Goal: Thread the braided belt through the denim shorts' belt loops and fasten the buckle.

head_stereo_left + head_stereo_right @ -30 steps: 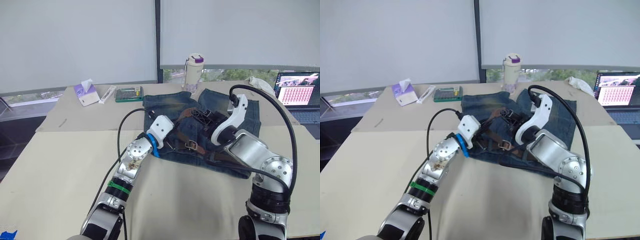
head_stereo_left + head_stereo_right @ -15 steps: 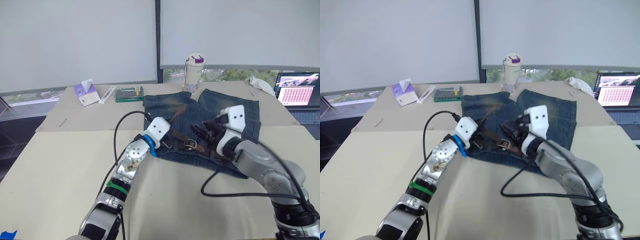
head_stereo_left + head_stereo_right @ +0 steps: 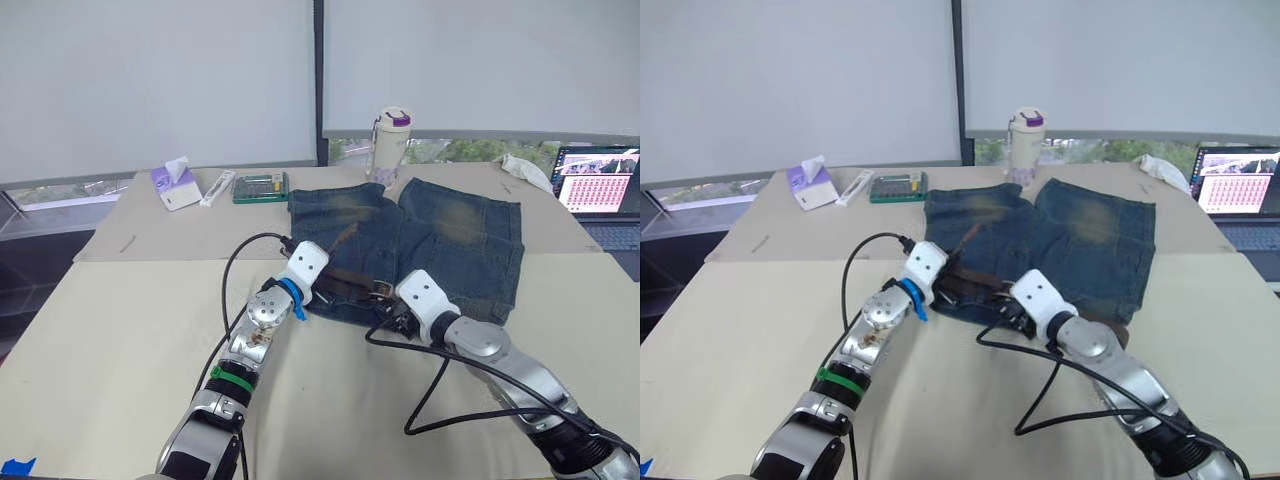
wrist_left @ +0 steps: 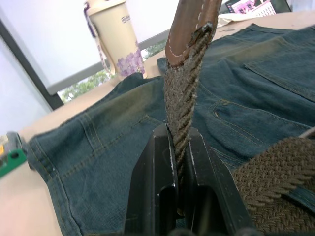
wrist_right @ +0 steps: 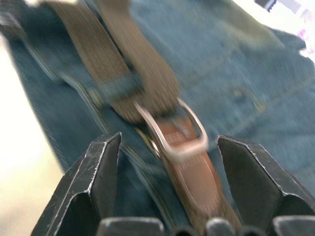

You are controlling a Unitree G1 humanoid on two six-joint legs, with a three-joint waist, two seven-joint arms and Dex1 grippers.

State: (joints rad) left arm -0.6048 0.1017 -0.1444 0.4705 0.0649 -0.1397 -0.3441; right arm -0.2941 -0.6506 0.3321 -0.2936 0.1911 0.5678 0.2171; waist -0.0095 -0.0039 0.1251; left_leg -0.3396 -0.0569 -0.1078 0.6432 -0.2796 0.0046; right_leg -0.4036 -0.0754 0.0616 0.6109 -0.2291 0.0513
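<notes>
Right wrist view: right gripper [image 5: 184, 162] spread wide, grasping nothing; buckle [image 5: 174, 130] directly between its fingers, just ahead. Braided belt [image 3: 350, 280] lies along near waistband of denim shorts [image 3: 440, 240], long axis left-to-right, one belt loop [image 5: 118, 88] crossing strap behind buckle. Left gripper [image 4: 178, 182] clenched on tip end of belt, tip rising upright. Right arm nearer to buckle; next move probably closing on it, tip must come from left. Cup [image 4: 115, 42] shows purple flowers; small writing unreadable. Laptop [image 3: 598, 192] text too small.
</notes>
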